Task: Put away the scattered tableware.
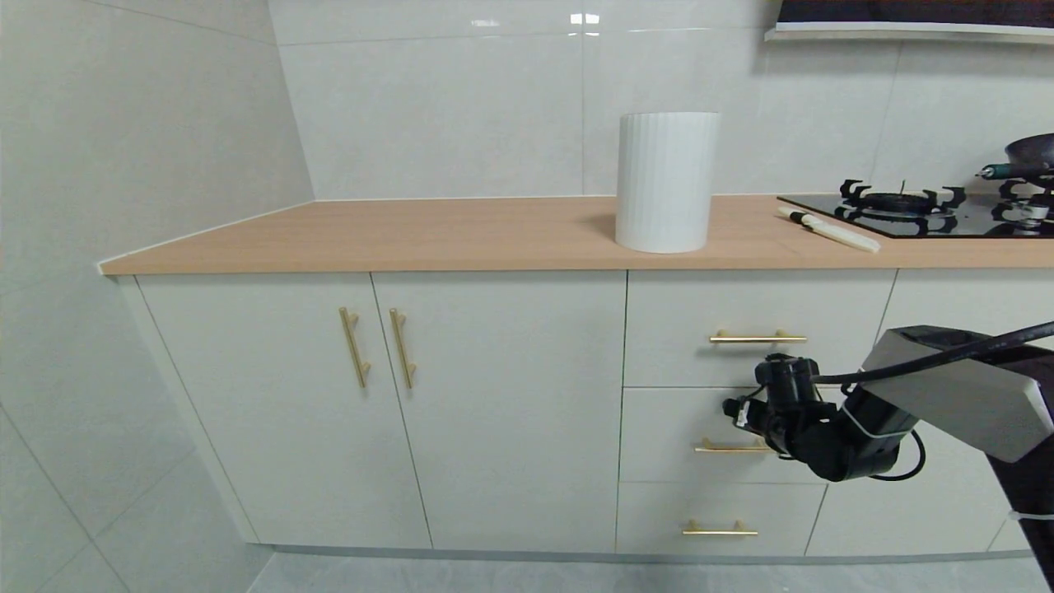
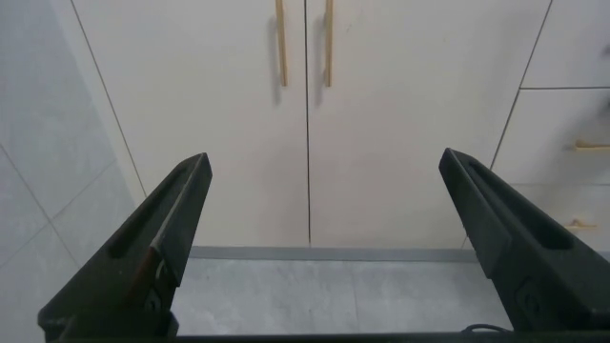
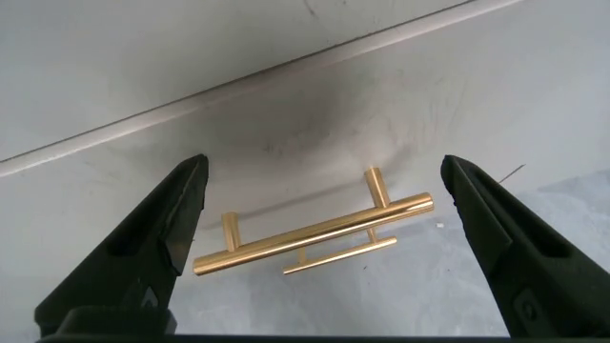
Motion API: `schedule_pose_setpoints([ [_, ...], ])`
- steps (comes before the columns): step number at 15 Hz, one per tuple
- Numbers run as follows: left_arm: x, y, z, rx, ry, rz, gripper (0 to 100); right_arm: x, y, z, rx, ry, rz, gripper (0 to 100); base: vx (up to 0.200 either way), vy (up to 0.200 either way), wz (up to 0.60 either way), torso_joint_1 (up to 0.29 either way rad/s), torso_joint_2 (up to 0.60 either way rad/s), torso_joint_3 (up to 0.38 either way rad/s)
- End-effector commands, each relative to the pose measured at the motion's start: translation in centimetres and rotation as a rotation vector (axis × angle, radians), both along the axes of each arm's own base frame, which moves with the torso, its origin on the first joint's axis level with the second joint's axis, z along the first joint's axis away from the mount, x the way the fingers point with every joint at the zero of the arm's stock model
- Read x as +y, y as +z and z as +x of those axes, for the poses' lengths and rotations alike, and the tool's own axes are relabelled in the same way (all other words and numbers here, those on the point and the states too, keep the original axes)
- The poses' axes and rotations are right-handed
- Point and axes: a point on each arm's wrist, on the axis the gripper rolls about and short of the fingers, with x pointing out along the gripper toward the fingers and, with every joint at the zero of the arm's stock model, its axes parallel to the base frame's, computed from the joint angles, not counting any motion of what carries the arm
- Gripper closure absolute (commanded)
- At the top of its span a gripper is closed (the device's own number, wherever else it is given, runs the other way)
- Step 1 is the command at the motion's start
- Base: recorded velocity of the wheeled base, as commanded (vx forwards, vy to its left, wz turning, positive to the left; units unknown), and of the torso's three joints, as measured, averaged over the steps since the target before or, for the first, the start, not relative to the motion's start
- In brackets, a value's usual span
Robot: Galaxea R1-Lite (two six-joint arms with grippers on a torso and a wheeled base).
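The knife (image 1: 827,230), the one piece of tableware you are seeing, is lying flat on the wooden countertop (image 1: 461,235). Its tip is pointing toward the gas hob (image 1: 922,214), and it is resting just beside the hob's front corner. A white ribbed container (image 1: 665,181) is standing upright on the same countertop, near the knife on its left and apart from it.

Below the countertop, the right gripper (image 1: 741,412) is hanging in front of the drawer stack. The right arm is coming in low from the right edge of the head view, with the wrist bent toward the cabinet. The gripper is sitting level with the middle drawer front, just above its gold drawer handle (image 1: 735,448).

Note what the right wrist view is adding. Its fingers (image 3: 181,214) are standing wide apart. A gold handle is showing in the gap between them, slightly tilted in the picture and touching neither finger. You cannot tell from that view which drawer it belongs to.

The left wrist view is giving you the left gripper (image 2: 324,181). Its fingers are likewise spread apart and gripping nothing. It is facing the double cabinet doors (image 2: 400,143), whose two vertical gold handles are showing side by side. The grey floor (image 2: 334,295) is lying beneath.
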Motion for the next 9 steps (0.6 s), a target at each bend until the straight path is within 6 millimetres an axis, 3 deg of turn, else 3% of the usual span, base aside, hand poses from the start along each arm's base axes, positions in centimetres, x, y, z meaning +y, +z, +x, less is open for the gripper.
schedule_pose_setpoints([
  [1, 0.0, 0.0, 0.0, 0.000, 0.000, 0.000, 0, 0.0, 2.1, -2.3, 0.020, 0.012, -0.005, 0, 0.000, 0.000, 0.00, 0.000, 0.00, 0.000],
  [2, 0.0, 0.0, 0.0, 0.000, 0.000, 0.000, 0, -0.1, 3.5, -3.9, 0.029, 0.028, -0.005, 0, 0.000, 0.000, 0.00, 0.000, 0.00, 0.000],
  [6, 0.0, 0.0, 0.0, 0.000, 0.000, 0.000, 0, -1.0, 14.3, -12.5, -0.142, 0.058, -0.007, 0, 0.000, 0.000, 0.00, 0.000, 0.00, 0.000],
  [7, 0.0, 0.0, 0.0, 0.000, 0.000, 0.000, 0, -1.5, 16.3, -15.4, -0.192, 0.066, -0.042, 0, 0.000, 0.000, 0.00, 0.000, 0.00, 0.000],
  [8, 0.0, 0.0, 0.0, 0.000, 0.000, 0.000, 0, -1.6, 17.5, -16.8, -0.226, 0.064, -0.058, 0, 0.000, 0.000, 0.00, 0.000, 0.00, 0.000],
  [9, 0.0, 0.0, 0.0, 0.000, 0.000, 0.000, 0, -2.3, 20.4, -20.5, -0.335, 0.024, -0.085, 0, 0.000, 0.000, 0.00, 0.000, 0.00, 0.000],
])
